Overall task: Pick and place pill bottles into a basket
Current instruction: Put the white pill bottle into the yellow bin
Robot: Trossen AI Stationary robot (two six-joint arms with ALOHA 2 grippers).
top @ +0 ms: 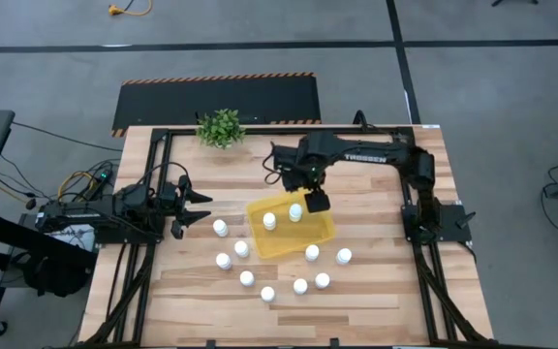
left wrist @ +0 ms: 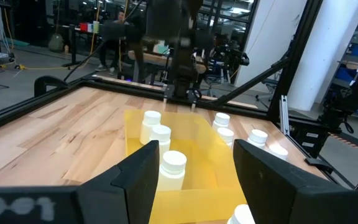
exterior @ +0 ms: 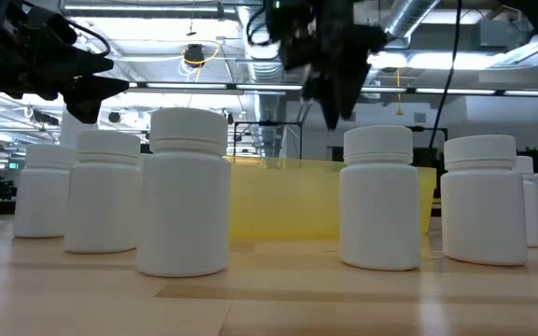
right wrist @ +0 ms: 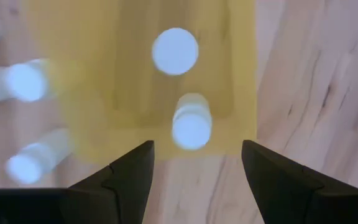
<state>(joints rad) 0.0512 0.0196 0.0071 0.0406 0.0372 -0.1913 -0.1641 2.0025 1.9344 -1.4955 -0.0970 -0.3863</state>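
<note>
- Your right pincer [top: 316, 201] hangs over the far right edge of the yellow basket [top: 320, 231], just above the pill bottle [top: 296, 211] standing nearest that edge; its wrist view shows the fingers [right wrist: 126, 171] spread apart with nothing between them, so it is released.
- Inside the basket you have three pill bottles upright: that one, and two more at about eight o'clock from it, a little apart.
- The basket sits near the middle of the tabletop [top: 376, 291], turned at a slant.
- Your left pincer [top: 197, 209] waits at nine o'clock from the basket, off the tabletop surface and pointing toward it; its fingers [left wrist: 143, 176] stand parted and empty.
- Nine more bottles stand loose on the tabletop outside the basket. One [top: 220, 228] lies at nine o'clock from the basket, nearest the left pincer.
- The others curve round the basket's near side from eight o'clock to four o'clock, ending with a bottle [top: 344, 257] at four o'clock.
- A small green potted plant [top: 221, 127] sits at the far edge, about eleven o'clock from the basket.
</note>
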